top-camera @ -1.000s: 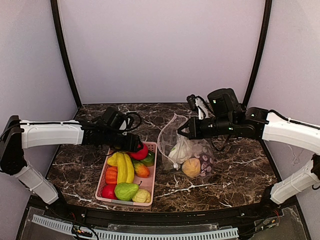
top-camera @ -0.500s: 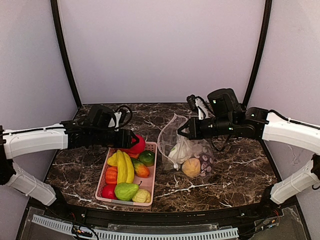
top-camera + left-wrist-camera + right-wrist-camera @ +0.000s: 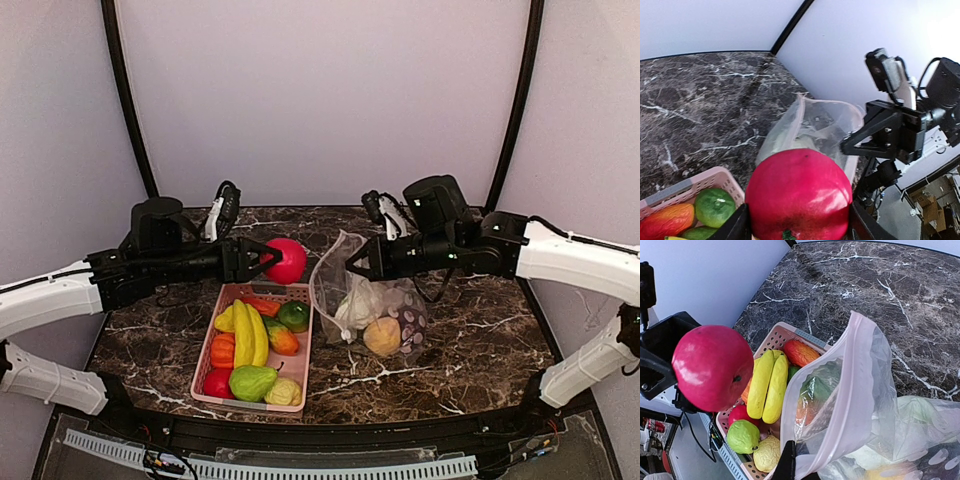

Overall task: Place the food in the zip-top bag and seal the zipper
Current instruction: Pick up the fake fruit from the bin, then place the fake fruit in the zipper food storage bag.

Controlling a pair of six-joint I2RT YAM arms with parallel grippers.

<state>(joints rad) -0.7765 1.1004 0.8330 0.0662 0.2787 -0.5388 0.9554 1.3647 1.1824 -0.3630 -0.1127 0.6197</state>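
The left gripper (image 3: pixel 276 260) holds the round, glossy red plastic fruit (image 3: pixel 292 258) between half-spread jaws; the right gripper (image 3: pixel 353 268), jaws shut, pinches the clear dotted plastic bag (image 3: pixel 398 318) by its rim.

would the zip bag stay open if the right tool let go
Probably not: the zip-top bag looks thin and crumpled, its mouth hung from the right tool, so it would likely slump. The food inside probably keeps its base from sliding.
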